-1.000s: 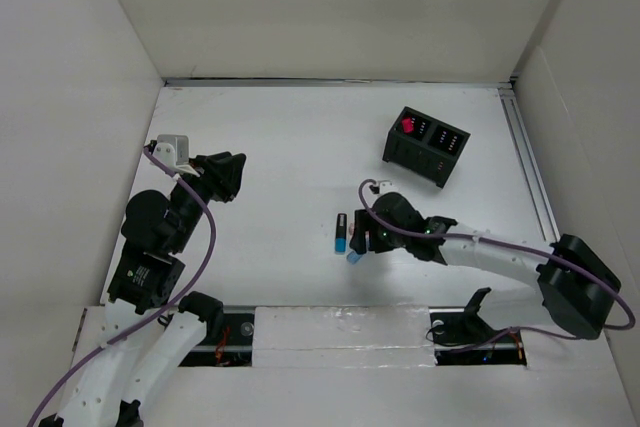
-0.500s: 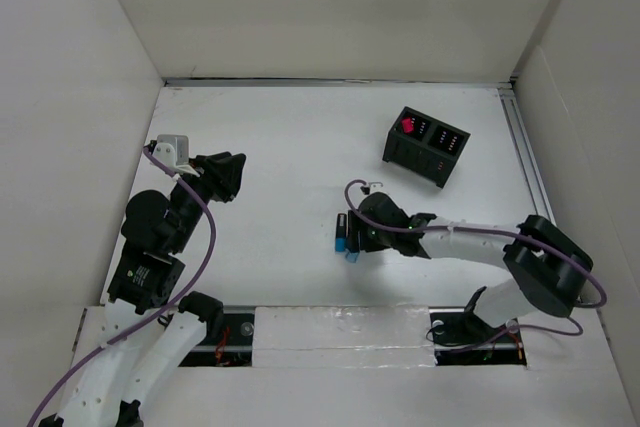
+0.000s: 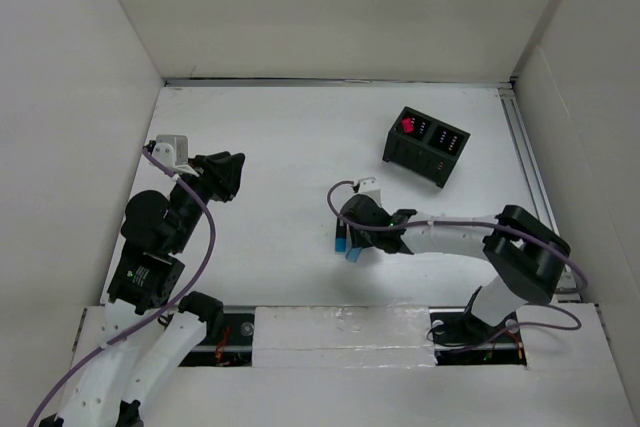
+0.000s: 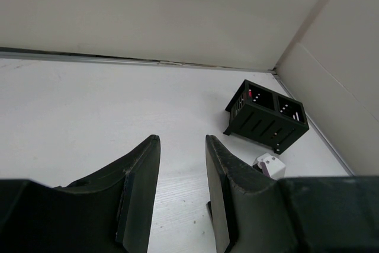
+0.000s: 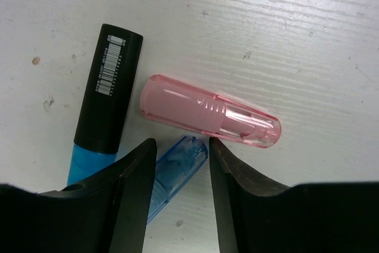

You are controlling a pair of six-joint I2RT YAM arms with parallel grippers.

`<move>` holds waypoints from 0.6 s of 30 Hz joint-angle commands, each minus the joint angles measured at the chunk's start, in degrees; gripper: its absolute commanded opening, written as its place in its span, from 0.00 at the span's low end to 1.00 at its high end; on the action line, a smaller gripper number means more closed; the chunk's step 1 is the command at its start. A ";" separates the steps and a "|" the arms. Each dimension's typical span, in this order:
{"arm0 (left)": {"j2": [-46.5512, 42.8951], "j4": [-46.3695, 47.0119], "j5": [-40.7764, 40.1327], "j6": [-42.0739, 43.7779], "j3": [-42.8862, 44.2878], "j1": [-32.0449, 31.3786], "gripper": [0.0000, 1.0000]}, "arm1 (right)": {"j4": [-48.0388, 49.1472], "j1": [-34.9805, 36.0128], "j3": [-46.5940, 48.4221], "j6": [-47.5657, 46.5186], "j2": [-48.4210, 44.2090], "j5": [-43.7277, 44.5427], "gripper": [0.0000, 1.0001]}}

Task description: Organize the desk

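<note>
The desk is a flat white tabletop. My right gripper is low over it near the middle. In the right wrist view it is open, with its jaws on either side of a clear blue cap lying on the desk. A clear pink cap lies just beyond the fingertips, and a black and blue marker lies to the left. My left gripper is open and empty, held above the left side of the desk, and it also shows in the left wrist view.
A black slotted organizer with something red in one compartment stands at the back right, also in the left wrist view. White wall panels enclose the desk on three sides. A metal rail runs along the right edge.
My right gripper has moved left, its elbow folding in, and now sits right over the marker and caps. The left arm has not moved.
</note>
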 commanded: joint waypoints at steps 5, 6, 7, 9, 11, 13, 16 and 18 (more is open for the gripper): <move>-0.22 2.02 0.02 0.65 0.12 -0.13 0.33 | -8.53 1.94 2.98 -1.32 2.62 2.40 0.48; -0.39 2.02 -0.16 0.65 0.12 -0.13 0.33 | -8.80 1.94 2.89 -1.15 2.10 1.87 0.50; -0.40 2.02 -0.07 0.65 0.12 -0.13 0.33 | -8.97 1.94 2.63 -1.15 1.75 1.52 0.52; -0.66 2.11 -0.07 0.56 0.12 -0.13 0.33 | -9.32 1.94 1.66 -0.80 0.43 0.47 0.58; -0.57 2.02 0.10 0.56 0.03 -0.13 0.33 | -9.94 1.94 0.79 0.08 -0.54 0.28 0.58; -0.57 2.19 0.11 0.56 0.21 -0.13 0.33 | -10.64 1.94 0.17 1.05 -1.85 0.37 0.58; -0.57 2.19 0.37 0.56 0.12 -0.13 0.33 | -10.73 1.94 -1.06 1.40 -3.35 0.81 0.58; -0.66 2.28 0.63 0.47 0.03 -0.13 0.33 | -10.82 1.94 -0.98 1.40 -3.53 -0.50 0.47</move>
